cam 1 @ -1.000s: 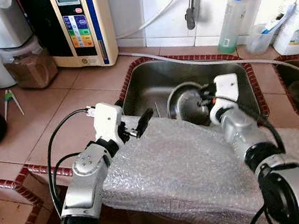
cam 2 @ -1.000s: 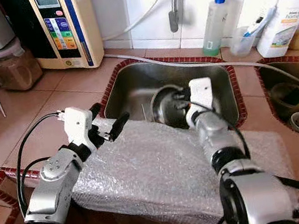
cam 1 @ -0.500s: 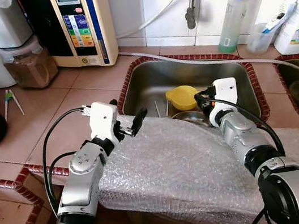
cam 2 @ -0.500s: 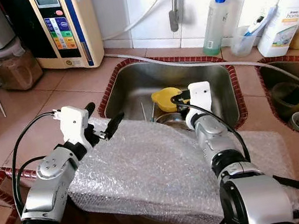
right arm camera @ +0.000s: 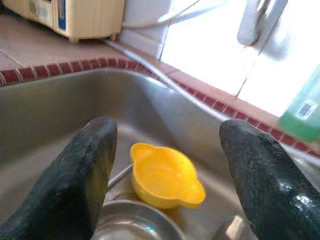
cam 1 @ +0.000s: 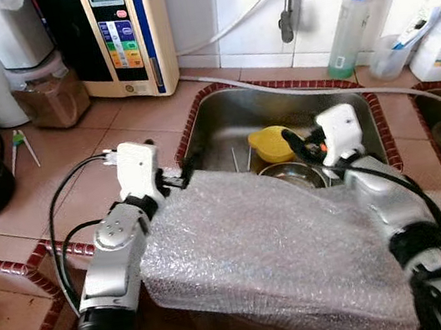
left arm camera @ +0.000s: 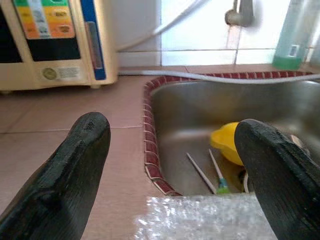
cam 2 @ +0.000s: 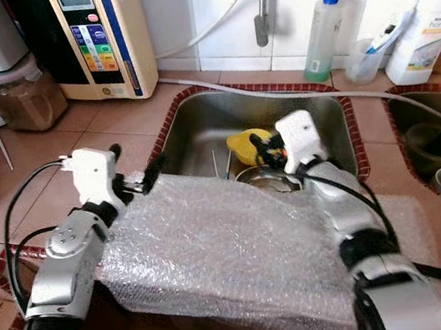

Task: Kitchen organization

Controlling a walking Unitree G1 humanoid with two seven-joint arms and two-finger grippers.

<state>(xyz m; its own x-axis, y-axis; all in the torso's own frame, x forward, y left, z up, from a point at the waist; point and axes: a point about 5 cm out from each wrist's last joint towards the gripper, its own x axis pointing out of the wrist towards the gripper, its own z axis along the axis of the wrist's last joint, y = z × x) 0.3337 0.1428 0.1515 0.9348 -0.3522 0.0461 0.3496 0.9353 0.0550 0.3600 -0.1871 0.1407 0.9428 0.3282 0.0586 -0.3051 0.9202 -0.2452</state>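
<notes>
Head cameras first: your right hand (cam 1: 308, 140) hangs wide open over the steel sink (cam 1: 229, 117), just above the yellow cup (cam 1: 272, 144) and the metal bowl (cam 1: 294, 176) beside it. Your left hand (cam 2: 134, 182) is open too, parked at the sink's near-left corner where the bubble wrap (cam 2: 234, 247) starts. That wrap is the thing I'd worry about. It's a big, crinkly, slippery sheet draped over the front edge of the table (cam 1: 79, 180), and your right forearm is reaching over it. Reach further and you'll likely drag it into the sink or bunch it up under the wrist.

Left wrist view: blunt, matte black fingers (left arm camera: 75, 165) spread wide, nothing between them. There's the glossy terracotta tile, the red ribbed trim round the sink, and a couple of thin utensils (left arm camera: 210, 172) on the bottom.

Right wrist view: the cup (right arm camera: 167, 175) sits dead centre between the spread fingers (right arm camera: 82, 170). It's smooth, rounded plastic with little ear handles, and it's leaning on the bowl's shiny rim (right arm camera: 135, 227). If you pinch the curved wall it could squirt out sideways and clang the steel, so go for the lip instead.
</notes>
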